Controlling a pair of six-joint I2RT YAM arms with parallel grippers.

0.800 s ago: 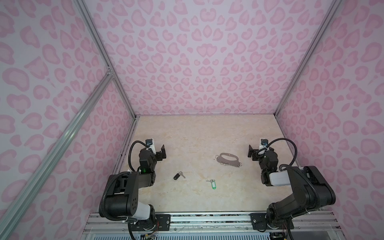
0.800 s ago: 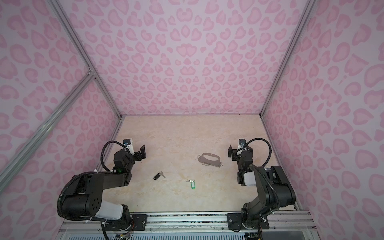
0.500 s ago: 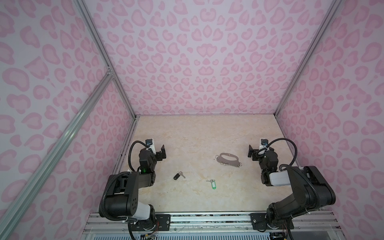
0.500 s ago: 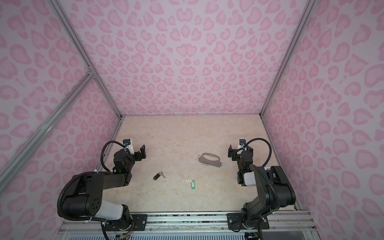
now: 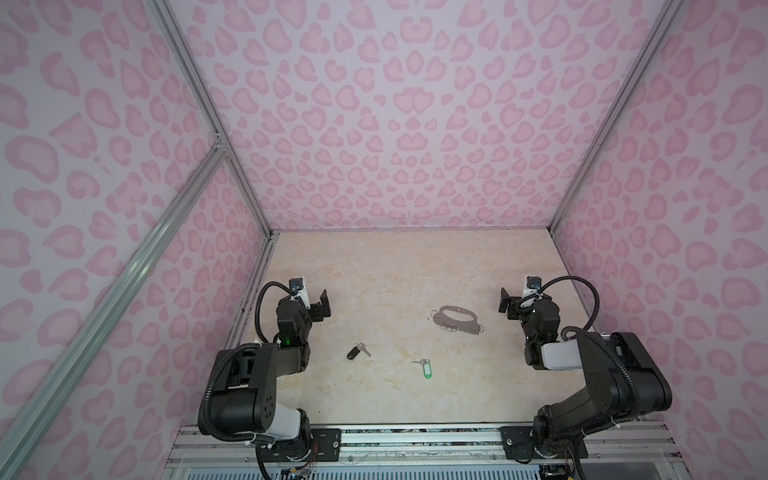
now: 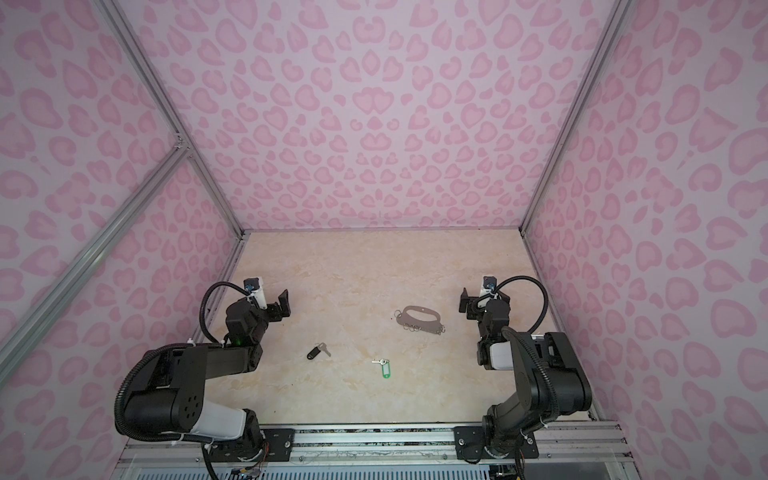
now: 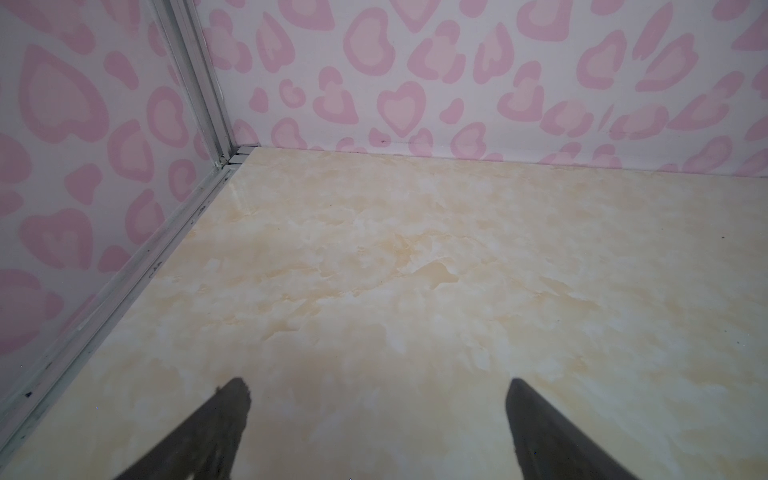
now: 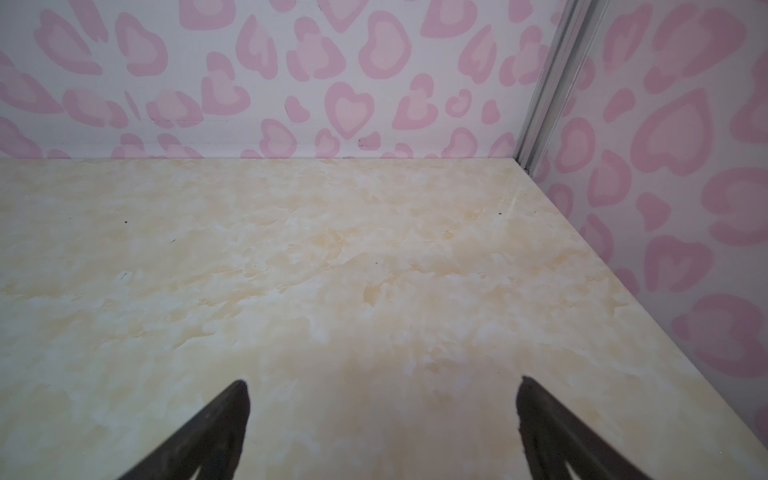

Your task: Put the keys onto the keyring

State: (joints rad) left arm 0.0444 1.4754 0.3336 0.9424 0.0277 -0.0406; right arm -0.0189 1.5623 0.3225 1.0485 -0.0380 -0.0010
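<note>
At the left edge of the marbled table [image 5: 395, 266], the left gripper [image 7: 376, 390] stands with its jaws wide apart over bare surface, gripping nothing. The right gripper [image 8: 380, 390], at the right edge, is spread just as wide and equally empty. Between them the keyring [image 5: 457, 320] lies flat, nearer the right gripper but apart from it, while the key with the black tag [image 5: 356, 352] and the key with the green tag [image 5: 425, 368] lie loose nearer the front — apart from each other, from the keyring and from both grippers.
</note>
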